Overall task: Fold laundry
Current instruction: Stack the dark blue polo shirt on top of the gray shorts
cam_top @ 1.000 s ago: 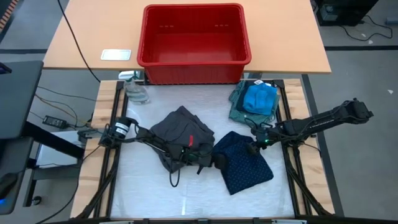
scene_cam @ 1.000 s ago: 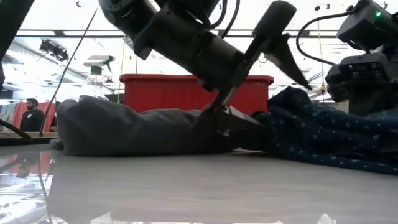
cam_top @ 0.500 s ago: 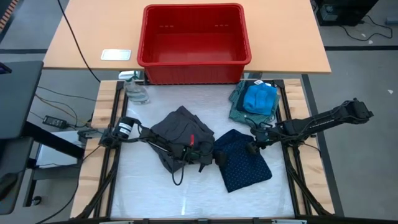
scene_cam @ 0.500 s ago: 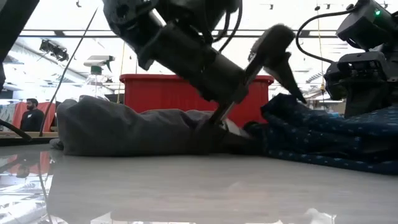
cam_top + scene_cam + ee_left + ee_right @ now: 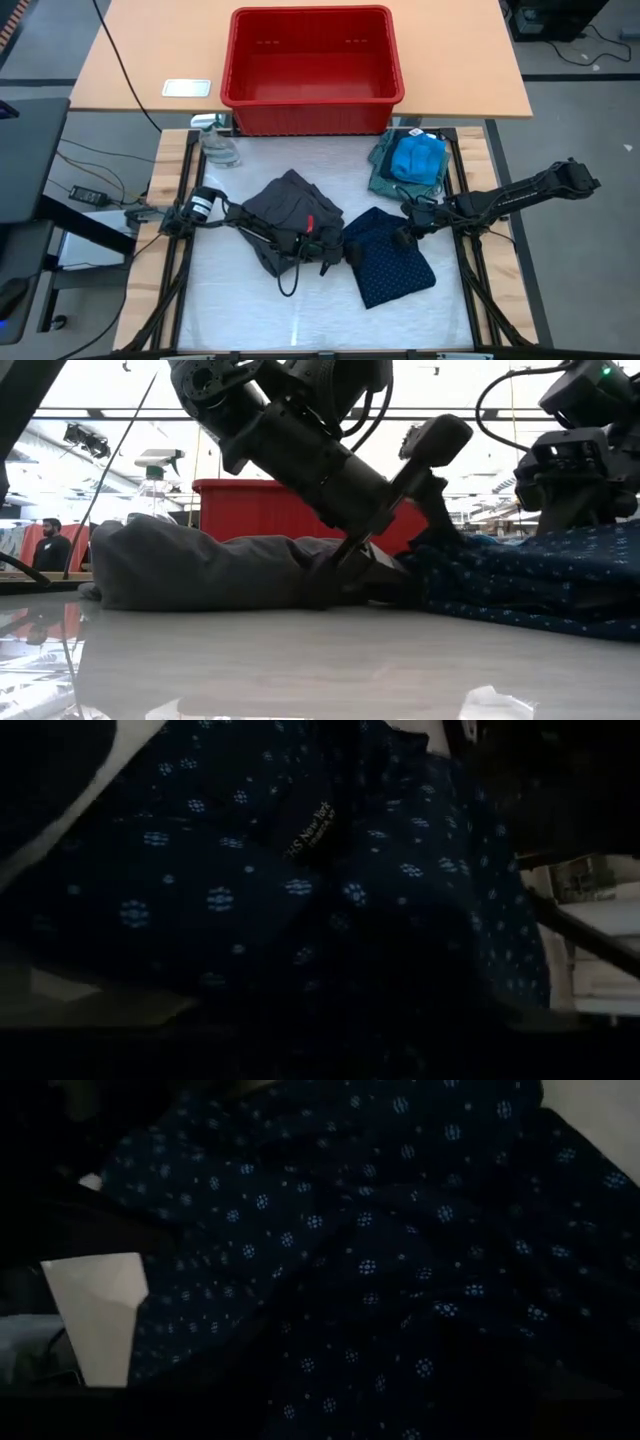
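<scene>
The navy dotted piece (image 5: 385, 265) lies crumpled on the table's right half and fills both wrist views (image 5: 250, 870) (image 5: 380, 1230). My left gripper (image 5: 338, 255) is open at its left edge, reaching over the large charcoal-grey garment (image 5: 285, 205). In the low view one finger (image 5: 435, 445) stands high and the other (image 5: 348, 552) is low by the cloth; I cannot tell if they touch it. My right gripper (image 5: 404, 237) is at the piece's far right edge. The bright blue small one (image 5: 417, 157) rests on the grey-green shirt (image 5: 383, 172) at the far right. A bit of the dark navy small one shows beside the bright blue one. My right gripper is part open on the navy dotted piece at its far right edge (image 5: 398, 230), coming in from the table's right. The cloth hides the fingers, so whether they hold it does not show. In the low view the cloth (image 5: 560, 545) rises toward the gripper, its lower part on the table.
The red plastic bin (image 5: 315, 100) stands beyond the table's far edge on a wooden desk. A spray bottle (image 5: 215, 142) is at the far left corner. A person (image 5: 50, 545) stands far off in the room. Bare table lies along the near edge.
My right gripper rose a little, taking the navy piece's far right edge with it. The piece drew in slightly, and in the low view its right part stands higher. My left gripper's raised finger tipped down toward the cloth.
</scene>
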Robot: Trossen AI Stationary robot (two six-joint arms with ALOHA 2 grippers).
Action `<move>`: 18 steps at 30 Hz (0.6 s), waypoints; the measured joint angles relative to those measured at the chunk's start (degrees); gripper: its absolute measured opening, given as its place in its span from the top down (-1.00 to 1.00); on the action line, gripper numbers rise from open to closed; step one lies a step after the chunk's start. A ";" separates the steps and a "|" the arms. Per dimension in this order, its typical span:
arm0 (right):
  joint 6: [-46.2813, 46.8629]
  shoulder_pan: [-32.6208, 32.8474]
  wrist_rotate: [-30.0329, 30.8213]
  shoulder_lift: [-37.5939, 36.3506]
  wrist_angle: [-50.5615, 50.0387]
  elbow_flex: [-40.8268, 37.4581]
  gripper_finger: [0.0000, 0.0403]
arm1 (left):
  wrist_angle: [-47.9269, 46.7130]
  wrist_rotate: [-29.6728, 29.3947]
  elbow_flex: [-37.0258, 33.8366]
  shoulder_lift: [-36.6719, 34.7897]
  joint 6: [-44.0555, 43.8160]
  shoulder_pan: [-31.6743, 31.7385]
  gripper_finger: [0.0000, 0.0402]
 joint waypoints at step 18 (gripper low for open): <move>-1.34 2.80 7.46 0.00 -0.13 1.28 -0.25 | -5.04 -0.87 -0.07 0.00 3.72 0.31 0.82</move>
